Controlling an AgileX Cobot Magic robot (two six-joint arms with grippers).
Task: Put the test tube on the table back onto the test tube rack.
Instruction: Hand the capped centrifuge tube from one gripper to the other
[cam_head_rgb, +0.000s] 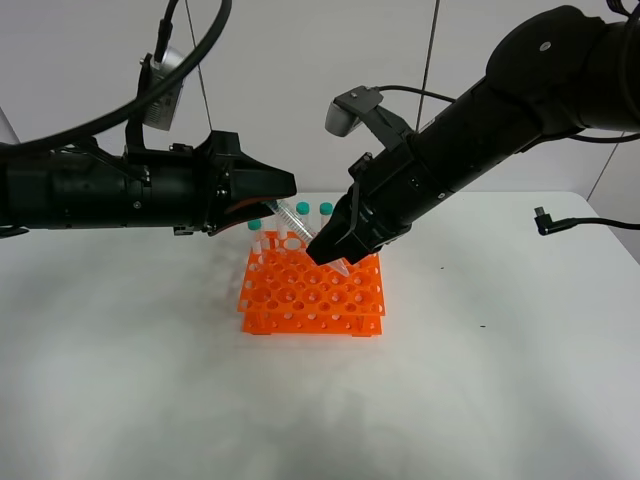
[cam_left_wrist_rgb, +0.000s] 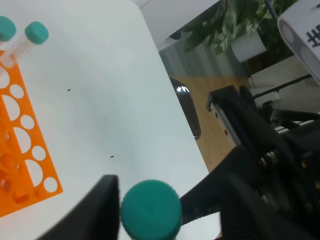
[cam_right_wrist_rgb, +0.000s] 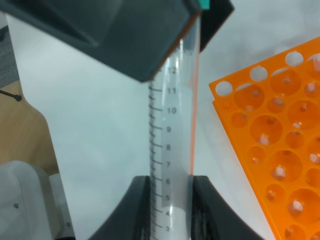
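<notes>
test tube (cam_head_rgb: 295, 222) hangs tilted in the air above the far side of the orange test tube rack (cam_head_rgb: 310, 300), clear of the surface (cam_head_rgb: 500, 390). its teal cap (cam_left_wrist_rgb: 151, 210) points up toward the left arm and its lower end slopes down toward the rack. right fingers (cam_right_wrist_rgb: 142, 200) pinch the graduated barrel from both sides. left fingers (cam_left_wrist_rgb: 102, 205) sit at the cap, one just beside it (whether they clamp it i cannot tell). the rack stands mid-surface, nearer the far edge, with other capped tubes (cam_head_rgb: 303, 212) upright along its far row.
</notes>
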